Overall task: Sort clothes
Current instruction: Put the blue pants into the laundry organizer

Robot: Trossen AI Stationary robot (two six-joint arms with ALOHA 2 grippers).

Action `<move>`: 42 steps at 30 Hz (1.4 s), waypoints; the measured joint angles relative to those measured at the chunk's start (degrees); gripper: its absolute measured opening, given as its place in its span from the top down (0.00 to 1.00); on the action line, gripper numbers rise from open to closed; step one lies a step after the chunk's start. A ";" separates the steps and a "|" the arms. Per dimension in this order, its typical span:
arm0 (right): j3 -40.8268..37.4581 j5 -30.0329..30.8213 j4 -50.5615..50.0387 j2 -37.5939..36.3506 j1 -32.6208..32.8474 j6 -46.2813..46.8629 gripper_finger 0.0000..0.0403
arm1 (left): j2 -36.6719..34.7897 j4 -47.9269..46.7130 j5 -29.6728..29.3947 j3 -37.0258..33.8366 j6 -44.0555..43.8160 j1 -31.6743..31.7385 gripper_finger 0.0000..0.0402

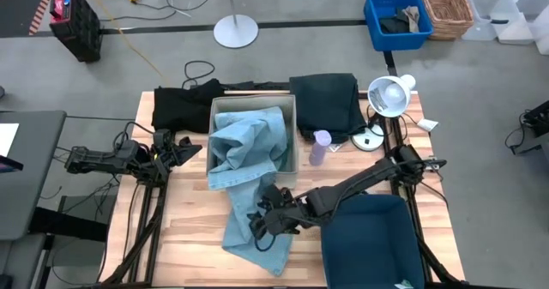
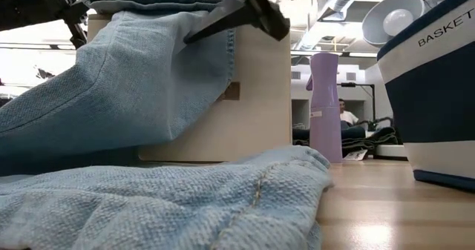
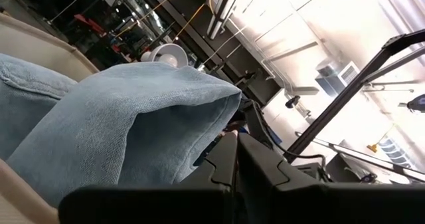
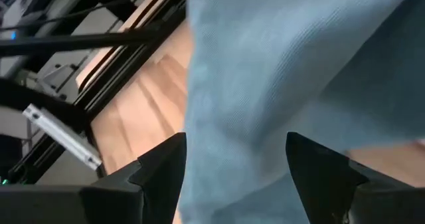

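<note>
Pale wooden planks form the table (image 1: 189, 229), with a grey workshop floor around it, and the near half of the board holds most of the action. Nearest the front edge, the tail of the pale blue-grey woven garment (image 1: 253, 186) lies spilled on the wood, beside the dark navy soft-sided bin (image 1: 369, 237) at the front right. Over that tail hangs the right gripper (image 1: 262, 223); its wrist view shows both dark fingers spread wide with the cloth between and beneath them, so it is released and grips nothing. To do this step well, I judge it should settle lower until the pads straddle a thick fold, pinch deep rather than at a thin edge, then lift straight so the rest slides out of the box without snagging its rim. The garment's long axis runs from near to far, the free end pointing toward the front edge and the bulk bunched inside the beige square fabric box (image 1: 292, 109) at mid-table. Left of that box waits the left gripper (image 1: 190, 148), and it is closed. On either side of the box, at the back, lie a black garment (image 1: 176, 109) and a dark green garment (image 1: 330, 100), with a lilac spray bottle (image 1: 319, 147) standing just right of the box.
</note>
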 joint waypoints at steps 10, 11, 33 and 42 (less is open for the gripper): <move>0.00 -2.01 -0.21 0.00 -4.19 1.75 0.32 | 0.00 0.00 0.22 0.00 -1.25 -0.01 0.97; 0.00 -2.41 -0.31 0.00 -4.48 2.19 0.32 | 0.00 0.00 0.23 0.00 -1.39 -0.01 0.97; 1.90 -5.31 11.68 -0.48 -1.96 -4.28 0.99 | 0.01 0.00 0.34 0.00 -1.60 0.00 0.97; 13.97 -5.34 9.50 -1.68 -1.93 -23.84 0.99 | 0.00 0.43 0.36 0.00 -1.60 -0.02 0.97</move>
